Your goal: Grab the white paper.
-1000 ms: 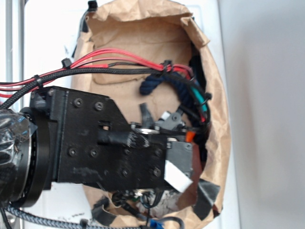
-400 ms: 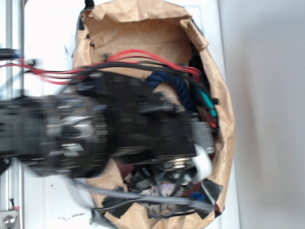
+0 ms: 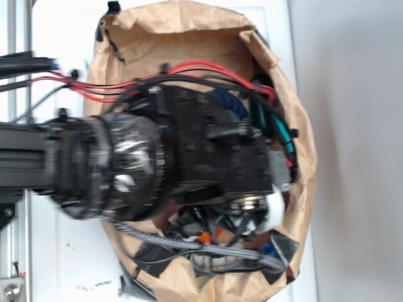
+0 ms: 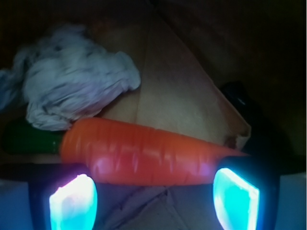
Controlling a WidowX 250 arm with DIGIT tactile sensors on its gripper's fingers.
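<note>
Currently the white paper sits at 10 o'clock in the wrist view, wadded on the floor of the brown bag, touching the carrot along its lower edge. Gripper is spread, pads at 7 and 5 o'clock straddling the carrot, not the wad. Likely needs to shift toward 10 o'clock before closing. Arm covers the middle of the bag mouth, so the exterior view only partly shows the paper.
</note>
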